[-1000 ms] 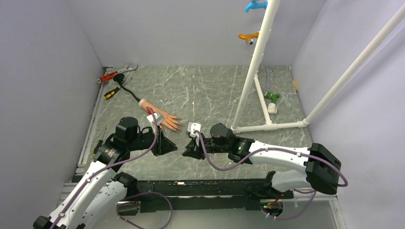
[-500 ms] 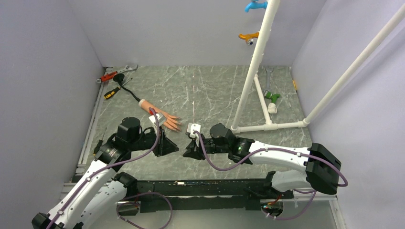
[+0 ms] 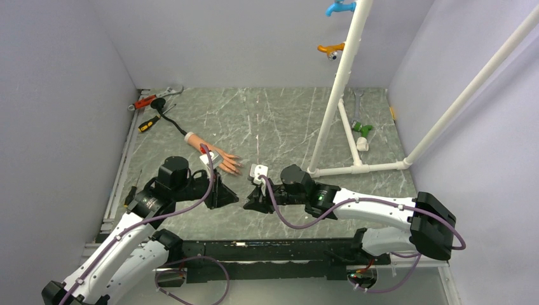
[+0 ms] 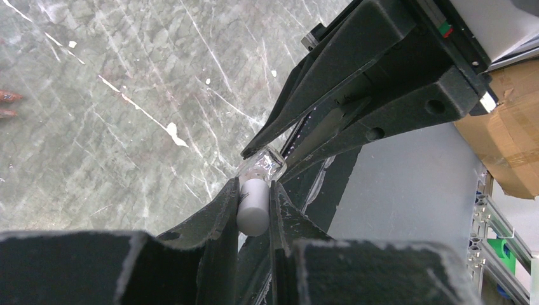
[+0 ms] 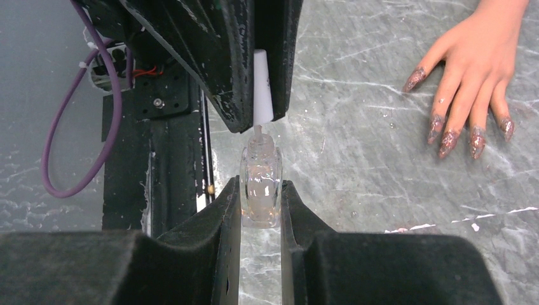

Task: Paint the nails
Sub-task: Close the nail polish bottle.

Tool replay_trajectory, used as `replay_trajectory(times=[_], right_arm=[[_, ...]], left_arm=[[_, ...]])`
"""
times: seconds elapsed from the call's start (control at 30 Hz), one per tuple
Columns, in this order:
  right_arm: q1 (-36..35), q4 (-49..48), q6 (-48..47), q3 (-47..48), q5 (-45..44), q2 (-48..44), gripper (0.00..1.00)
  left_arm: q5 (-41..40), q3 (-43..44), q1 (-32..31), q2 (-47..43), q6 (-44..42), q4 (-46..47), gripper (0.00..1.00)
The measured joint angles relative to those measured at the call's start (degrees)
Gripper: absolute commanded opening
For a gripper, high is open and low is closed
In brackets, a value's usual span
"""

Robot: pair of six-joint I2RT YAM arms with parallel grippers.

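Our left gripper point(image 4: 254, 190) pinching the white cap point(image 4: 253, 215), our right gripper point(image 5: 260, 190) clamped on the clear bottle point(image 5: 260, 181), the nails point(image 5: 452, 138) apart from both, farther out.

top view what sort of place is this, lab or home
Probably a robot test cell: plain walls box in a marble-patterned table, with a white pipe frame and hand tools.

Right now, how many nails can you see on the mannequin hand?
5 nails, all on the mannequin hand in the right wrist view: one splayed apart, four close together.
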State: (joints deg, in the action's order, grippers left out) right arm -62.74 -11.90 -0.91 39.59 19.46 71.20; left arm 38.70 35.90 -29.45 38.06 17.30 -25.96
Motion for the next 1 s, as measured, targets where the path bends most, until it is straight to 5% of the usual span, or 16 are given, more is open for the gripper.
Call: replay_trajectory(times=[1.0], right_arm=[[-0.72,-0.55,0.02,0.00,0.09,-0.17,0.00]], left_arm=[[-0.17,-0.02,-2.56,0.44,0.20,0.04,0.00]])
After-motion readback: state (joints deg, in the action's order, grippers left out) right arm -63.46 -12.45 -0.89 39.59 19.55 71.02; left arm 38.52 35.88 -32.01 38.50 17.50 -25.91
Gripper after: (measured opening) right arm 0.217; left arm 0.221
